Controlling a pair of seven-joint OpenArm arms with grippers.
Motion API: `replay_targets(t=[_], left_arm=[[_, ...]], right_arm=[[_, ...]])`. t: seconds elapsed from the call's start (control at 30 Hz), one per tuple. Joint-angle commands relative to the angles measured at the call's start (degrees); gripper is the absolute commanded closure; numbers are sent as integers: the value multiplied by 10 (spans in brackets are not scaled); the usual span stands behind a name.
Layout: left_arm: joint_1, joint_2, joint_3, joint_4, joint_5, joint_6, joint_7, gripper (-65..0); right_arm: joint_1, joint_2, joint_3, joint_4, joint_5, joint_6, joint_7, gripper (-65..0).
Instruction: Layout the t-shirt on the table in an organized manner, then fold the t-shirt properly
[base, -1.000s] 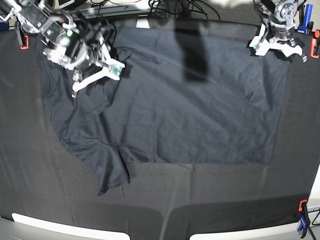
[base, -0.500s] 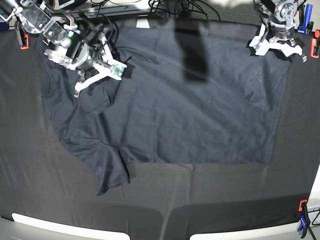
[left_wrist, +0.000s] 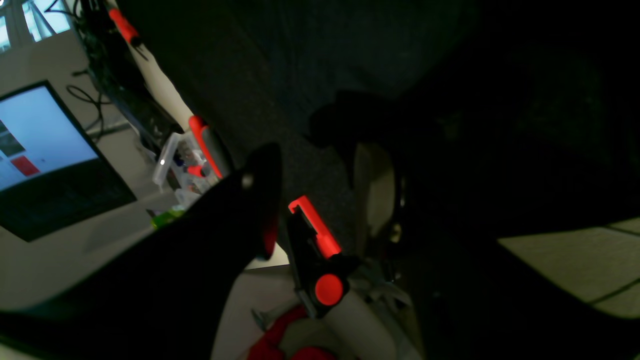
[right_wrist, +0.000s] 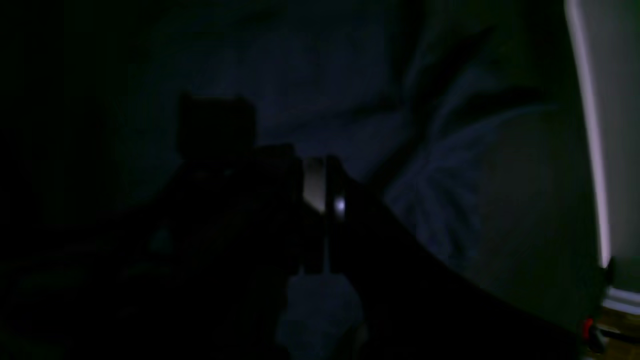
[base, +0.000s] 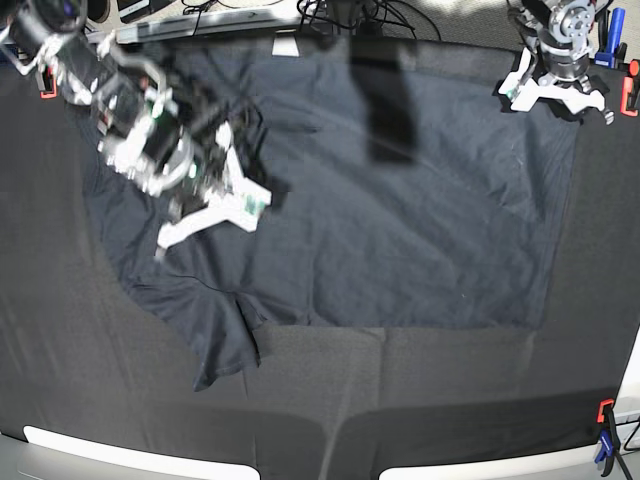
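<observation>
The t-shirt (base: 350, 200) lay spread over the far half of the desk (base: 450, 400), its long axis running side to side, with a bunched sleeve trailing toward the near-left. The right end effector (base: 215, 215) hung clenched over the shirt's left part, nearest that rumpled sleeve; whether it pinched fabric I could not tell. The left end effector (base: 553, 92) hovered at the shirt's far-right corner, part open and holding nothing, beside red and blue clamps (base: 628, 90).

t-shirt (base: 400, 230) dark slate-grey, plain; table (base: 90, 380) cover matte black; clamps (base: 605, 412) red and blue; right gripper (base: 205, 215) fingers black.
</observation>
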Motion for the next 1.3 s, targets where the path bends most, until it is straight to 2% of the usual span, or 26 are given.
replay_targets(t=[0.0,0.27,0.33,0.4,0.43,0.53,0.6,0.77,0.83,0.93,1.0,1.07,1.1,1.17,1.27], left_arm=[[2,-8,-3,9,12,10,2,-224],[2,-8,-3,9,13,13,1,-224],[2,-8,-3,9,32,42,2,-224],[2,-7,-3,9,74,49,28,-224],[2,-4,-3,9,95,48,50,-224],[2,-2,-3,9,146,41,111,-224],[2,-2,-4,9,164,41,117,-224],[-2,-2,-4,9,180,42,115,-224],[-5,-2,-4,9,188,45,103,-224],[-28,-2,-4,9,192,86,74,-224],[-59,-2,-4,9,192,96,55,-224],[-101,-2,-4,9,171,100,30,-224],[-125,-2,-4,9,143,100,11,-224],[-180,-2,-4,9,55,100,-38,-224],[-264,10,-6,7,-90,98,-111,-224]], right_arm=[[14,6,6,10,-2,-5,1,0],[22,6,6,10,-2,-30,-10,0],[22,3,6,10,-3,-58,-12,0],[22,-9,6,10,-14,-94,-15,0],[22,-19,6,10,-30,-101,-17,-42],[22,-53,6,10,-68,-123,-28,-228],[22,-77,6,10,-75,-148,-28,-311],[22,-123,6,10,-110,-183,-35,-319],[22,-130,6,10,-109,-183,-40,-319],[22,-135,6,10,-110,-183,-55,-319],[22,-135,8,10,-112,-183,-66,-319],[22,-136,19,9,-135,-186,-84,-319],[22,-137,33,7,-150,-200,-92,-319],[22,-142,77,3,-166,-229,-105,-319],[22,-161,173,-3,-147,-230,-114,-318]])
